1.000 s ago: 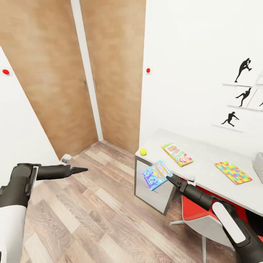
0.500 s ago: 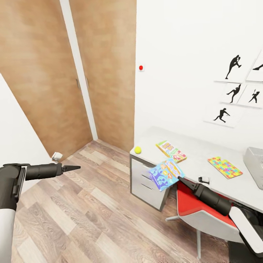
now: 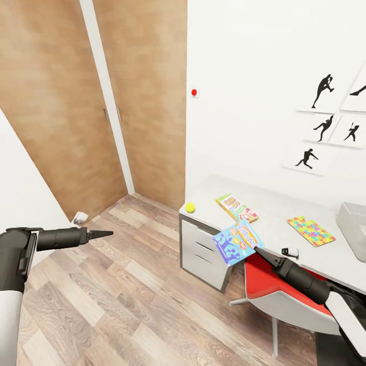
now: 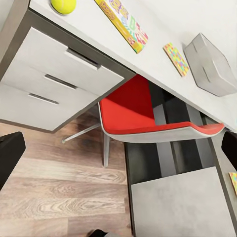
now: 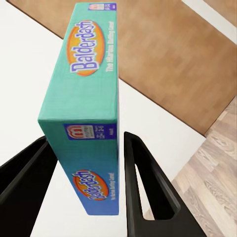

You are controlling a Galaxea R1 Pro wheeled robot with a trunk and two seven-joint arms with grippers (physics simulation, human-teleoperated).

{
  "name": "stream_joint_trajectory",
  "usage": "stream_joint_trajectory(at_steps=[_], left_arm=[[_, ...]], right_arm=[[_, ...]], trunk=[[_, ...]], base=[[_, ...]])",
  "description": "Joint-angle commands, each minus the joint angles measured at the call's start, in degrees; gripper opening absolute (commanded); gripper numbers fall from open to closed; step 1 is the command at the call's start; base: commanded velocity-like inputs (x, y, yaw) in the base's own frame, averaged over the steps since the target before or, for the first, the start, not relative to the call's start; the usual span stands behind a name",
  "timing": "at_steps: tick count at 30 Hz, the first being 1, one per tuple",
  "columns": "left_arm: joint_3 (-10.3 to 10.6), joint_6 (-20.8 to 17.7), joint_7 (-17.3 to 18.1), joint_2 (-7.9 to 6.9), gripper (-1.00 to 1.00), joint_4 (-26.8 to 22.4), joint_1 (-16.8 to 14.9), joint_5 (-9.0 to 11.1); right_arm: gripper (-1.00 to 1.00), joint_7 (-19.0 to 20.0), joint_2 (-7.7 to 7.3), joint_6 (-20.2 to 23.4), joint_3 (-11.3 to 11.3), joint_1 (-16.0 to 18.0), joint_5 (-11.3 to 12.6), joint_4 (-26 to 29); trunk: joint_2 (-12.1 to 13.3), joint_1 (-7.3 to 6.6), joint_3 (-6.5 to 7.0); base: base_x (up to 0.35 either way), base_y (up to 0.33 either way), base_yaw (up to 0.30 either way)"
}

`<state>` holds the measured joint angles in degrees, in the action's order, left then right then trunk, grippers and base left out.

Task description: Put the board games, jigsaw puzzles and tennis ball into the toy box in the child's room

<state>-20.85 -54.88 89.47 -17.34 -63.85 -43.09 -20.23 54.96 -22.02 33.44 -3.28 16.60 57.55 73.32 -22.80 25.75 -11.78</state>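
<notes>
- Where the pale grey desk (image 3: 284,229) stands against the white wall, its three-drawer unit (image 3: 201,251) forms the end nearest the wooden doors (image 3: 137,101).
- Right gripper (image 3: 258,250): black, two-fingered, clamped on the edge of a mostly blue printed board game box (image 3: 237,242), held tilted in the air just in front of the desk's front edge, above the drawer unit; in the right wrist view the fingers (image 5: 145,192) press on both faces of the box's teal side.
- White-green-yellow board game box (image 3: 237,207): lies flat on the desk, behind the held box.
- Yellow-green tennis ball (image 3: 190,207): rests on the desk's corner, above the drawer unit.
- Neon jigsaw puzzle square (image 3: 310,231): lies flat on the desk, well apart from the ball, near the grey toy box (image 3: 353,230) at the desk's far end.
- Red-seated chair (image 3: 277,292): tucked under the desk beside the drawer unit.
- Left gripper (image 3: 104,234): black, held over the wood-plank floor (image 3: 127,305), well apart from the desk, nothing in it; its fingers stand wide open.
</notes>
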Motion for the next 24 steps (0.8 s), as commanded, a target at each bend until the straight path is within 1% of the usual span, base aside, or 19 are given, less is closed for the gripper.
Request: stream_joint_trajectory(at_steps=[1,24], left_arm=[[-0.1,-0.6,0.5,0.02,1.00,0.0,-0.1,-0.6],[-0.1,-0.6,0.5,0.03,1.00,0.0,-0.1,-0.7]], right_arm=[[-1.00,0.0,-0.03,0.4,0.0,0.1,0.4,-0.1],[-1.00,0.0,0.20,-0.1,-0.1,0.0,0.4,-0.7]], trunk=[[-0.1,0.03,-0.12],[-0.1,0.03,-0.12]], base=[[0.000,0.000,0.000],[0.000,0.000,0.000]])
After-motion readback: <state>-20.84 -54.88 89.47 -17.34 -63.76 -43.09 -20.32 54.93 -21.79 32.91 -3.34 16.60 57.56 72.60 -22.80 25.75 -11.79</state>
